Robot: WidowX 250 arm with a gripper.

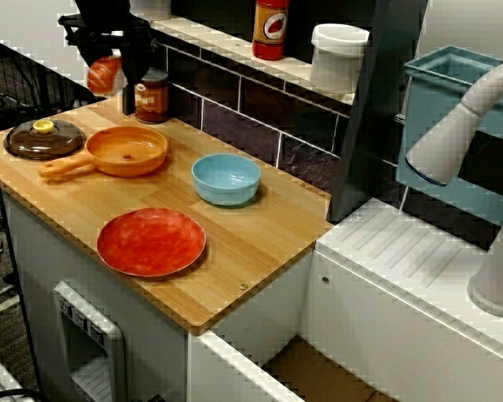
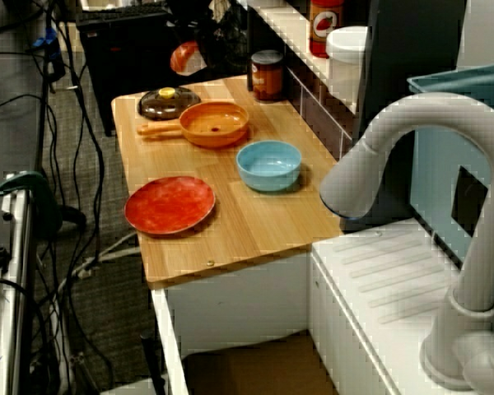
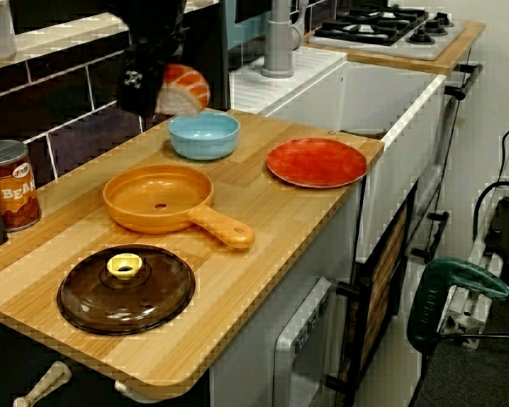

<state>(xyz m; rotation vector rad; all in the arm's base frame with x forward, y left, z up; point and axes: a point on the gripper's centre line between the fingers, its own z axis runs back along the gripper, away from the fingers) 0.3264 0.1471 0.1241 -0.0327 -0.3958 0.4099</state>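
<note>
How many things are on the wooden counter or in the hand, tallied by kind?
Lid: 1
Pan: 1
Bowl: 1
Plate: 1
Can: 1
Food piece, held above the counter: 1
Total: 6

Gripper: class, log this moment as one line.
black gripper partly open | holds orange-and-white toy food piece | raised near brown bean can

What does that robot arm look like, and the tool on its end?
The arm is black all over, matt and boxy. In the view from the counter's front, something thin and black, a bracket or cable, juts from its side. The tool is black too, with a blocky body. Small white marks, perhaps screw heads, show on its side in the view from the counter's end. No lettering is legible.
</note>
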